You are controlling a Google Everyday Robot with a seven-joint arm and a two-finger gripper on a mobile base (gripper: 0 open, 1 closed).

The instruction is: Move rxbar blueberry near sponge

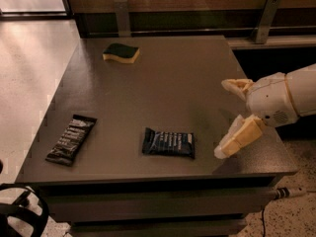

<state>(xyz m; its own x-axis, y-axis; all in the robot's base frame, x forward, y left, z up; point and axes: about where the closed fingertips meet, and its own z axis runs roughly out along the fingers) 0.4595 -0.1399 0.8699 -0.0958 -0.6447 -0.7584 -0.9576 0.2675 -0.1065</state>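
Observation:
The rxbar blueberry [168,142] lies flat near the front edge of the grey table [168,83], a dark navy wrapper with pale lettering. The sponge [121,53], yellow with a dark green top, sits at the table's far left. My gripper [224,117] hovers over the right side of the table, to the right of the bar and apart from it. Its two cream fingers [239,137] are spread wide and hold nothing.
A longer black-brown bar wrapper [71,139] lies near the table's front left corner. Two metal brackets [122,17] stand along the back wall. A pale floor lies left of the table. A cable [291,193] runs by the front right.

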